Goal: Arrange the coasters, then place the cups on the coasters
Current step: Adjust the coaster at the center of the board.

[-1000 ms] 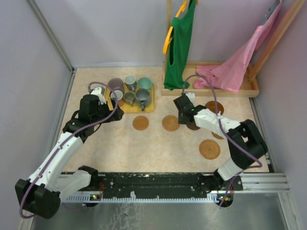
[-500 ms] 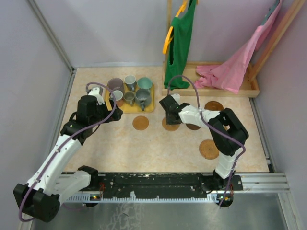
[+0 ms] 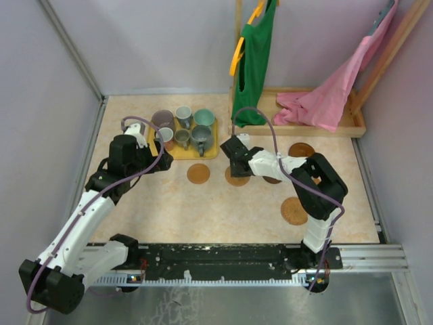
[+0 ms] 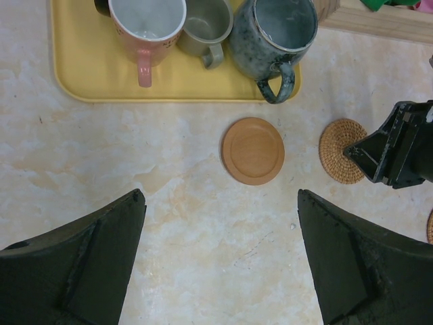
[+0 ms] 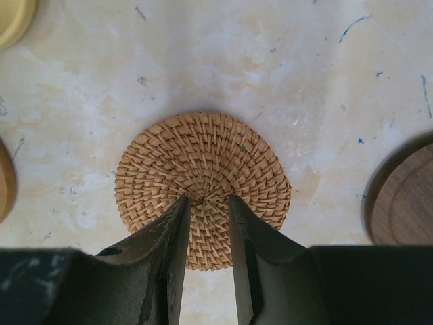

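No legible text or markings anywhere.

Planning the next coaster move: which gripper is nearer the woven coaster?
Right. The right gripper sits directly over the woven coaster, above its centre. The left gripper hangs wide open by the yellow tray, a smooth wooden coaster in between.

Robot lab cell: plain grey partition walls [image 3: 40,101] box in a beige marbled table [image 3: 223,217]; black mounting rail [image 3: 223,257] along its near edge.
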`<action>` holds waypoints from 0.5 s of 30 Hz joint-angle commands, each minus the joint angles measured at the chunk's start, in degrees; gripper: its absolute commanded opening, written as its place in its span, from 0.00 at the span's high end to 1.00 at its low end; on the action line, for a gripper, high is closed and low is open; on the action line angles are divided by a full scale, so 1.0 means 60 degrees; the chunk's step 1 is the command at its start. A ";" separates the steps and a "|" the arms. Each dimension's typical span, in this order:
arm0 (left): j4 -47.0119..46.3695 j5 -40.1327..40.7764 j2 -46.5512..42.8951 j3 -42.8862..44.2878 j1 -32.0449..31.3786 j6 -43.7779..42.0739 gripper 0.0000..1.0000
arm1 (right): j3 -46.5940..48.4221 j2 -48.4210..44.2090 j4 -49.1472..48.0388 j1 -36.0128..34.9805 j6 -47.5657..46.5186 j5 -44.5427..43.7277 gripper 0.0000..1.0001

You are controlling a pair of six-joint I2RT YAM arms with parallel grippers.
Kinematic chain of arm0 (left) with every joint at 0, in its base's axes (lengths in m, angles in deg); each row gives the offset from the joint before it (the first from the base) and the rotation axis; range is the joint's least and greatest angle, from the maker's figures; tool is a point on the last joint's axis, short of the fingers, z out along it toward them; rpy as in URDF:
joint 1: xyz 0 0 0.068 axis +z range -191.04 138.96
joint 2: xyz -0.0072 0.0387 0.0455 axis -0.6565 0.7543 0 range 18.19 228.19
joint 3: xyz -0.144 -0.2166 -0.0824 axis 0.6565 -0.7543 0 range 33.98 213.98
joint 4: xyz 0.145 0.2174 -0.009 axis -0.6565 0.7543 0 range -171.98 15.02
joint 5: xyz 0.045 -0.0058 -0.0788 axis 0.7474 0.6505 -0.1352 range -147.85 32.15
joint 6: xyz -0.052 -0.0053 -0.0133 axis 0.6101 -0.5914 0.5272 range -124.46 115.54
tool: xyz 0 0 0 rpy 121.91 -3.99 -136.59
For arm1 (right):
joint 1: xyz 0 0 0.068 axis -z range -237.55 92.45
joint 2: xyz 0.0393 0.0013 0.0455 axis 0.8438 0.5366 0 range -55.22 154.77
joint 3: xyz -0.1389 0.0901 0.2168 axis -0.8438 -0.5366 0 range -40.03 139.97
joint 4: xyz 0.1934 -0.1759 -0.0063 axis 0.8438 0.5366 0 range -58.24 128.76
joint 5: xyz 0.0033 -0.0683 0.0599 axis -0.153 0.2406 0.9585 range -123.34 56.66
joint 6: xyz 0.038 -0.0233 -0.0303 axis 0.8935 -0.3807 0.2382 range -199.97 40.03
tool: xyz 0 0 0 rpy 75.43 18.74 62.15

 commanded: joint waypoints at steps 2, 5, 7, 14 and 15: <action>0.0060 0.0055 -0.0086 -0.0076 0.0047 -0.0112 0.02 | 0.0042 0.0069 0.0013 -0.0401 0.0444 0.0109 0.69; 0.0049 0.0041 -0.0091 -0.0093 0.0044 -0.0093 0.02 | -0.0061 0.0010 0.0055 -0.0479 0.0539 0.0019 0.69; 0.0019 0.0013 -0.0067 -0.0089 0.0044 -0.0061 0.02 | -0.0111 -0.0005 0.0052 -0.0482 0.0553 -0.0077 0.69; 0.0018 -0.0018 -0.0057 -0.0043 0.0044 -0.0078 0.02 | 0.0171 -0.0595 0.0064 -0.0462 0.0098 -0.0877 0.69; 0.0018 -0.0018 -0.0072 -0.0038 0.0044 -0.0069 0.02 | 0.0256 -0.0699 0.0090 -0.0422 0.0022 -0.1028 0.68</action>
